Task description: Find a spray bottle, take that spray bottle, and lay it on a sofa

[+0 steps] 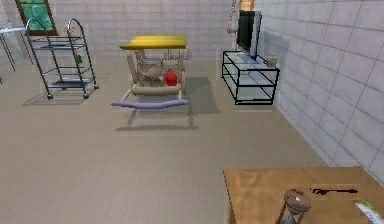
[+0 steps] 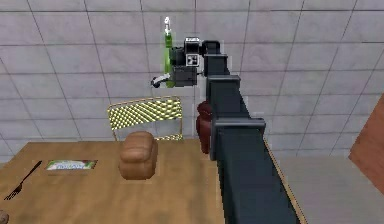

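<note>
Wooden tabletop (image 1: 260,195), wire cart (image 1: 65,55) and TV stand (image 1: 250,77) lie ahead, so I'd turn away to seek a sofa; sideways, the gripper (image 2: 165,75) holds the green spray bottle (image 2: 168,42) clear, best carried high over the loaf (image 2: 138,155) and dark jar (image 2: 205,122) below it.

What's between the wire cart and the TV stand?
In the forward view, a yellow-topped wooden rocker stands between the wire cart and the TV stand.
</note>
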Tool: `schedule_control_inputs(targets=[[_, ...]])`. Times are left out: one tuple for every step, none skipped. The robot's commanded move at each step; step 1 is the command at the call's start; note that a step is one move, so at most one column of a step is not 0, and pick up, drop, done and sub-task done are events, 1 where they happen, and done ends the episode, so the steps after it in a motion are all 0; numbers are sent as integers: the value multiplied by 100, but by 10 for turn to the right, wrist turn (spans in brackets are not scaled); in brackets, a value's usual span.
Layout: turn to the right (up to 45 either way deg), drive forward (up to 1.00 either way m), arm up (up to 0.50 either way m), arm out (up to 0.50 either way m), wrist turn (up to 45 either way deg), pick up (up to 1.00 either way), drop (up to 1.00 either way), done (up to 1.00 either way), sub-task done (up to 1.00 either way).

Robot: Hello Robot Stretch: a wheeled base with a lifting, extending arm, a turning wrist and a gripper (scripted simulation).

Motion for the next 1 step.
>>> schedule_control_inputs(targets=[[0,0,0,0,-450,0,0,0,0]])
